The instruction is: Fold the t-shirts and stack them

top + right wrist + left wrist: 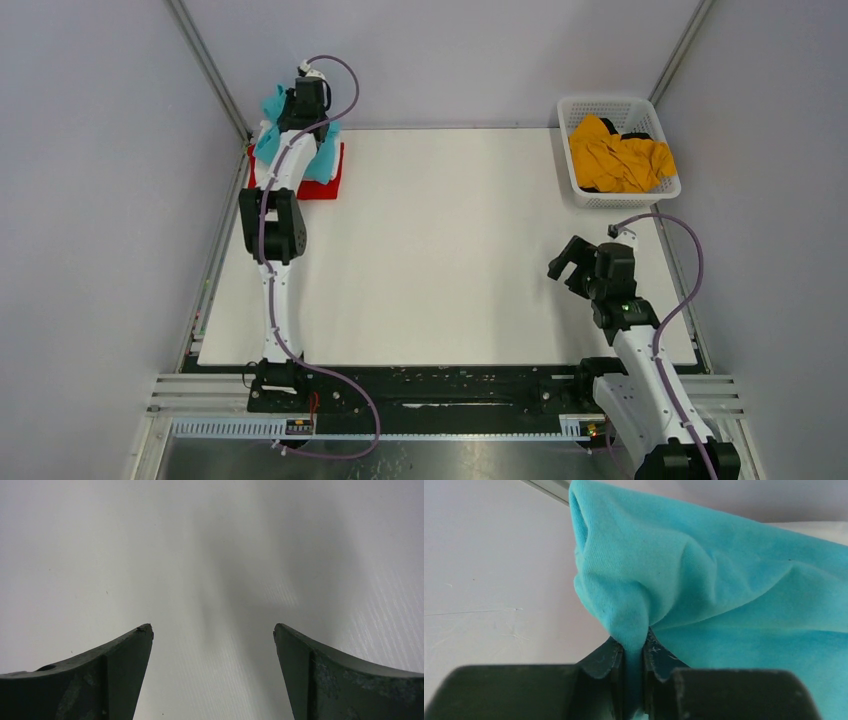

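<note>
Counted in view: two arms, one white lattice basket (600, 103), four t-shirts. The left gripper (634, 650) has its jaws pinched nearly together on a fold of the turquoise t-shirt (724, 580), which hangs bunched above the folded red t-shirt (320, 185) at the far left corner of the table (450, 250). The mustard yellow t-shirt (615, 155) lies crumpled in the basket at the far right corner. The right gripper (212, 627) has its jaws wide apart over bare table near the right edge, holding and touching nothing.
</note>
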